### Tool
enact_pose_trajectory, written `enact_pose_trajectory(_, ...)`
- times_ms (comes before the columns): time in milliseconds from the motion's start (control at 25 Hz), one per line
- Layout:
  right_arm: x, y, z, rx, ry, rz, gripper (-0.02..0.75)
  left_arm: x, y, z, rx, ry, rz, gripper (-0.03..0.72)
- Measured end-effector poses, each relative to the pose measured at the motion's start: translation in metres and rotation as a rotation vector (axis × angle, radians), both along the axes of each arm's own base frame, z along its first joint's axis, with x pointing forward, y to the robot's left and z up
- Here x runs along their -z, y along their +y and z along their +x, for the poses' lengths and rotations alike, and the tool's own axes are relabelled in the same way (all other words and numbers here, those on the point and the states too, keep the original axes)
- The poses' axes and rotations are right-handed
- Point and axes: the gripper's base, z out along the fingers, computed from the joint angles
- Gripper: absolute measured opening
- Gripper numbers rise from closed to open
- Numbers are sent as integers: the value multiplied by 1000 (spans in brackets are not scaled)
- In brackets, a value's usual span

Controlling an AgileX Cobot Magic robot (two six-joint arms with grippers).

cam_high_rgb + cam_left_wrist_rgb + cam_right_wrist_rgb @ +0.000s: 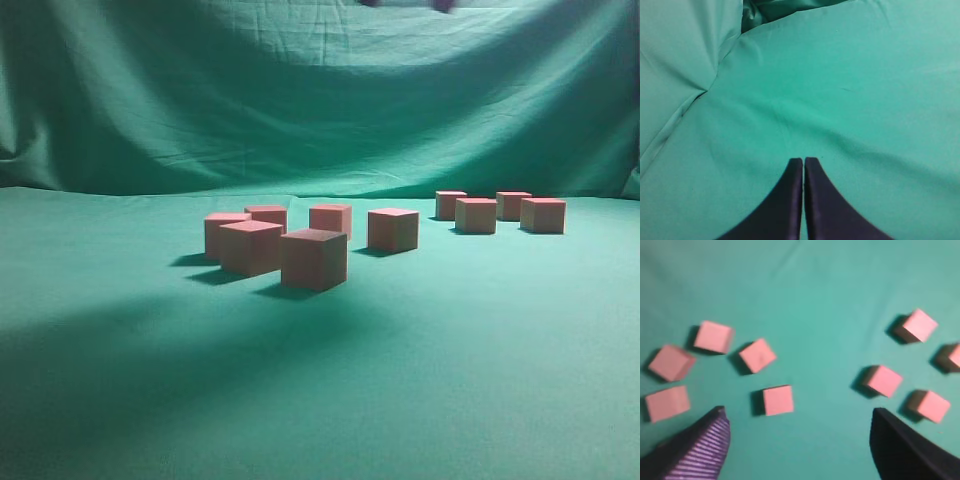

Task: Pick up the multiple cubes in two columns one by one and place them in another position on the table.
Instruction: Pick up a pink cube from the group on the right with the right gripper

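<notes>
Several pinkish-red cubes stand on the green table (470,350) in two loose groups. The left group is around one large near cube (314,259), and the right group is around another cube (475,215). From above, the right wrist view shows both groups, with one cube (778,400) nearest the left finger and another cube (883,380) to the right. My right gripper (799,412) hangs high over them, open and empty. Its dark tips just show at the top edge of the exterior view (408,4). My left gripper (803,160) is shut on nothing, over bare cloth.
Green cloth backdrop (300,100) rises behind the table. In the left wrist view a fold and seam of the cloth (705,92) lie at the upper left. A wide stretch of bare cloth (300,400) lies in front of the cubes.
</notes>
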Motion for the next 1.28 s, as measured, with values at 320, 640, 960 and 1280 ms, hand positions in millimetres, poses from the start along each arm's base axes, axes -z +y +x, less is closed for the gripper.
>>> enact_pose_trajectory(320,42,-67,50,299,109,43,566,0,0,0,0,0,0,0)
enact_pose_trajectory(640,109,-55,80,252,156,70,566,0,0,0,0,0,0,0)
enact_pose_trajectory(960,134,-55,95,245,103,42,515,0,0,0,0,0,0,0)
enact_pose_trajectory(1280,155,-56,99,242,125,9,460,0,0,0,0,0,0,0)
